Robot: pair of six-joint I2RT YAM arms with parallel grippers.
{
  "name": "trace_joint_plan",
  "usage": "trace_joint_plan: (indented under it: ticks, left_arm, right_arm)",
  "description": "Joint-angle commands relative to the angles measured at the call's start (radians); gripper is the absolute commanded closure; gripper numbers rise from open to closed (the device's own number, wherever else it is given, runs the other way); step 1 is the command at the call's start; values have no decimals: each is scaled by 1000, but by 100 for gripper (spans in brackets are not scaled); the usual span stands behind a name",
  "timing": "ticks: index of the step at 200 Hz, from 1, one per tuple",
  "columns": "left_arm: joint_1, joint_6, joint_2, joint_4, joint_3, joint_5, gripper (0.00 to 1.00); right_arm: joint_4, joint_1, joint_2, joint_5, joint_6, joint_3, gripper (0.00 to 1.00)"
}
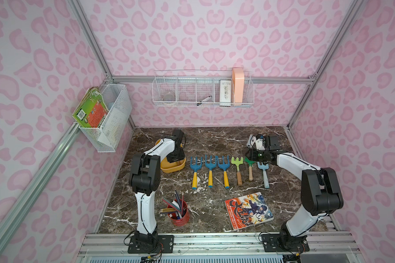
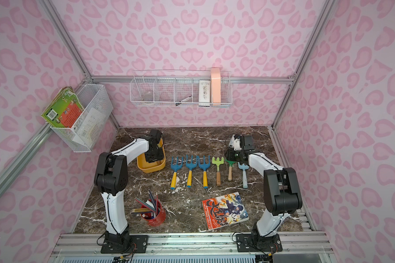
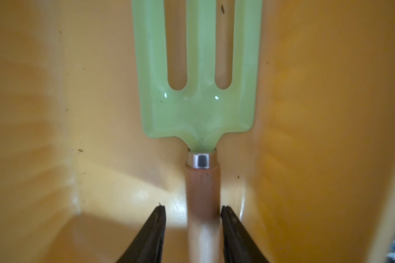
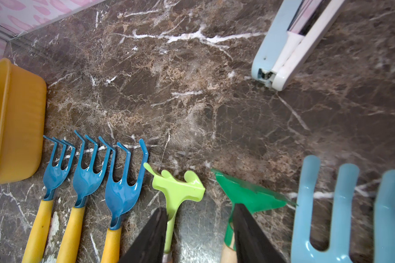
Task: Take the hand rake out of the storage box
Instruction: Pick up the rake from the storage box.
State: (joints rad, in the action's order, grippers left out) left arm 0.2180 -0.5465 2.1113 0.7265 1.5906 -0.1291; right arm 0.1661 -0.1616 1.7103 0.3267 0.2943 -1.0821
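The storage box (image 1: pixel 177 168) is a yellow-orange tub at the table's back left, seen in both top views (image 2: pixel 154 168). My left gripper (image 3: pixel 193 208) reaches down into it. On the box's floor (image 3: pixel 306 113) lies the hand rake (image 3: pixel 198 113), pale green with a wooden handle. My open left jaws straddle that handle: one finger touches it, the other stands a little clear. In the top views the arm hides the rake. My right gripper (image 4: pixel 200 207) hovers open over the table (image 4: pixel 192 102), with nothing between its fingers.
Several rakes lie in a row right of the box: three blue ones (image 1: pixel 210 170), a light green (image 1: pixel 237 168), a dark green (image 1: pixel 250 169) and a pale blue one (image 1: pixel 264 174). A stapler (image 4: pixel 290 45), a red pencil cup (image 1: pixel 179 213) and a comic book (image 1: pixel 249 210) are also on the table.
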Motion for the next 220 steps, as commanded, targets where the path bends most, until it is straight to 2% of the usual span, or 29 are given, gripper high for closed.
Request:
trace_joint_plan:
  ticks: [1,27,77,88,157,220]
  left_arm:
    - [0,21,31,-27,7,21,60]
    - [-8,38,57,-36,7,21,73]
    - [-49,117,66,-52,-36,37,84]
    - [-69,115,54,-67,-51,76,86]
    - [-114,164,-33,11,4,52,90]
    - [-97,164,-159,63,88,109,90]
  right_arm:
    - [-8,-1,-7,5,0,-9,51]
    - [-7,-1,-26,2,-2,6,51]
    - [-16,-7,-47,9,-1,22,51]
    - [-19,-9,-47,10,-1,25,51]
    - [-31,-16,-43,29,-7,17,51]
    - [-35,-15,-49,31,-14,26,51]
